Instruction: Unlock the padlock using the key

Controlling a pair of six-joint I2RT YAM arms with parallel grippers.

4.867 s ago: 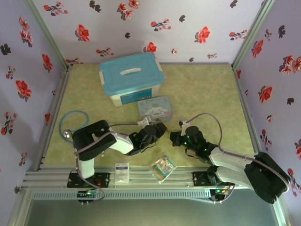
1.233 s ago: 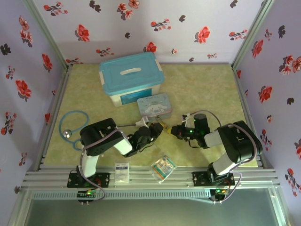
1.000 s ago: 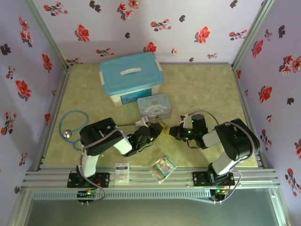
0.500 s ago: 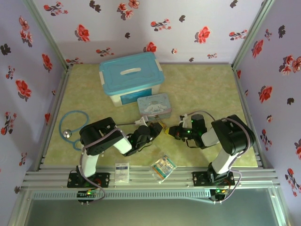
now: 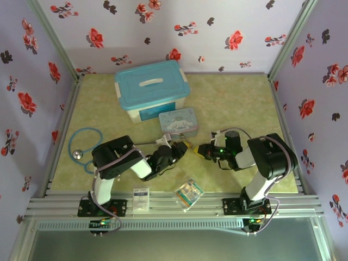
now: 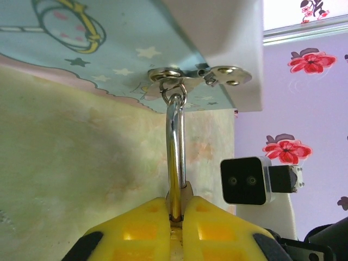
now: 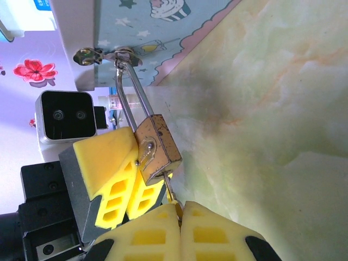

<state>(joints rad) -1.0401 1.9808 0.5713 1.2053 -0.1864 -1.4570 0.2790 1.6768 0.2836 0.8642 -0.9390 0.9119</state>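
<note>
The brass padlock [image 7: 158,147] hangs by its thin silvery shackle [image 6: 175,152] from the hasp [image 6: 198,73] of the cartoon tin [image 5: 178,120]. My left gripper [image 6: 176,217] is shut on the padlock, its yellow fingers [image 7: 106,168] pressing the lock's sides. The key [image 7: 170,190] sticks out of the bottom of the lock, and my right gripper [image 7: 179,215] is shut on its head. In the top view both grippers meet just in front of the tin, the left gripper [image 5: 179,147] and the right gripper [image 5: 200,150] a short gap apart.
A white box with a blue lid [image 5: 151,88] stands behind the tin. A blue-tubed stethoscope [image 5: 81,142] lies at the left. A small white card [image 5: 141,198] and a clear packet [image 5: 188,192] rest on the front rail. Open green mat [image 5: 234,103] lies at the back right.
Over the last seconds both grippers closed in on the tin's front; in the last second the right wrist shifted slightly while the left held still.
</note>
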